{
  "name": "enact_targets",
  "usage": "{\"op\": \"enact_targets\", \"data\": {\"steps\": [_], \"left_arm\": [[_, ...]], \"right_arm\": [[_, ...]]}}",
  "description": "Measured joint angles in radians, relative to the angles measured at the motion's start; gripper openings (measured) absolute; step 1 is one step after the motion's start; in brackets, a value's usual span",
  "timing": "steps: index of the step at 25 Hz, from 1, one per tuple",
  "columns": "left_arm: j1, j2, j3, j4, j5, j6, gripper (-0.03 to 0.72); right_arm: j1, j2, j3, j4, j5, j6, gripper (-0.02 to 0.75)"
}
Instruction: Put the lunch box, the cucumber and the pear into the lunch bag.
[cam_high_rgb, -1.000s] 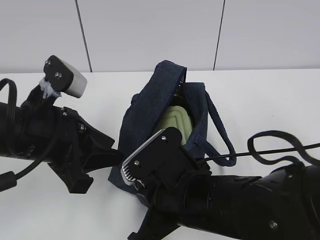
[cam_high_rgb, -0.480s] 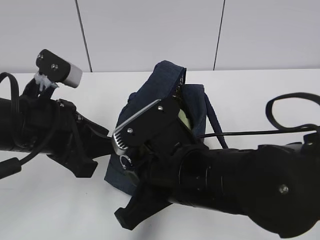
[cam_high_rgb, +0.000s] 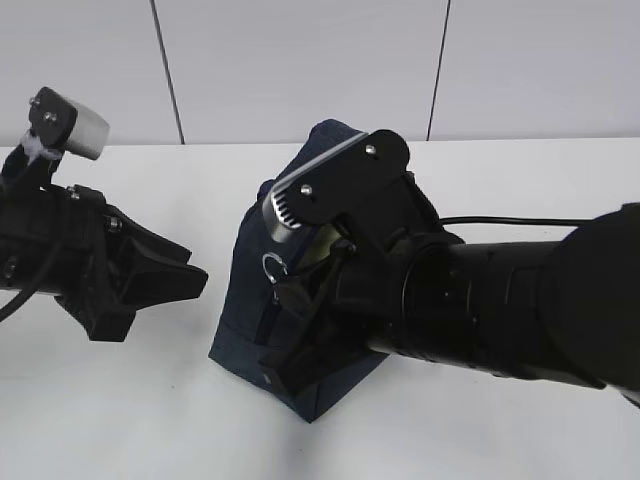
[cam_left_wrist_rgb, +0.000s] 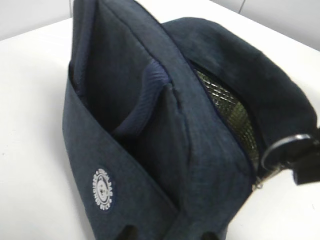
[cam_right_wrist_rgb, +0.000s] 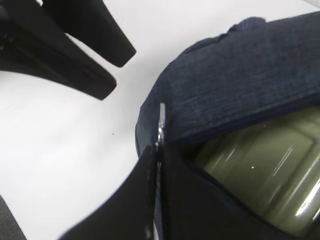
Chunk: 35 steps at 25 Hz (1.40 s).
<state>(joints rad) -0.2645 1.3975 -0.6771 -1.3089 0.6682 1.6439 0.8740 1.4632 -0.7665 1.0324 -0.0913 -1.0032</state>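
The lunch bag (cam_high_rgb: 300, 330) sits on the white table (cam_high_rgb: 520, 190), roughly in the middle, a boxy navy thing with its top zipper partly undone. Through the gap you can see the silvery lining (cam_left_wrist_rgb: 227, 107) in the left wrist view, and in the right wrist view the pale green lid of the lunch box (cam_right_wrist_rgb: 260, 165) lying inside the bag under the fabric flap. A small round white logo patch (cam_left_wrist_rgb: 102, 189) marks one side panel, and the padded handle (cam_left_wrist_rgb: 145, 100) droops against that side.

The silver ring pull (cam_high_rgb: 272, 266) hangs at the near end of the zipper. The right gripper (cam_right_wrist_rgb: 157, 155) is pinched tight on it: its two dark fingers meet with the thin metal edge of the ring caught between them. The right arm stretches across the bag from the right and hides much of it from the outside camera.

The left gripper (cam_high_rgb: 150, 290) hangs to the left of the bag, clear of the fabric, its fingers apart and holding nothing.
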Motion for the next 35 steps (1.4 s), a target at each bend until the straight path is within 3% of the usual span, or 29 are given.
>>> {"op": "enact_targets", "data": {"steps": [9,15,22,27,35], "left_arm": [[-0.008,0.048,-0.003,-0.006,0.100,0.140,0.242],[-0.020,0.100,-0.003,-0.105,0.105,0.231,0.242],[-0.095,0.164,-0.012,-0.209,0.028,0.290,0.239],[-0.128,0.179,-0.014,-0.262,-0.048,0.300,0.048],[-0.129,0.179,-0.004,-0.273,-0.054,0.303,0.017]], "right_arm": [[0.000,-0.008,-0.020,0.024,0.002,-0.024,0.000],[0.000,-0.008,-0.020,0.037,0.008,-0.030,0.000],[0.000,-0.008,-0.020,0.041,0.028,-0.034,0.000],[0.000,-0.008,-0.020,0.043,0.035,-0.034,0.000],[-0.053,-0.008,-0.073,0.085,0.019,-0.047,0.000]]}}
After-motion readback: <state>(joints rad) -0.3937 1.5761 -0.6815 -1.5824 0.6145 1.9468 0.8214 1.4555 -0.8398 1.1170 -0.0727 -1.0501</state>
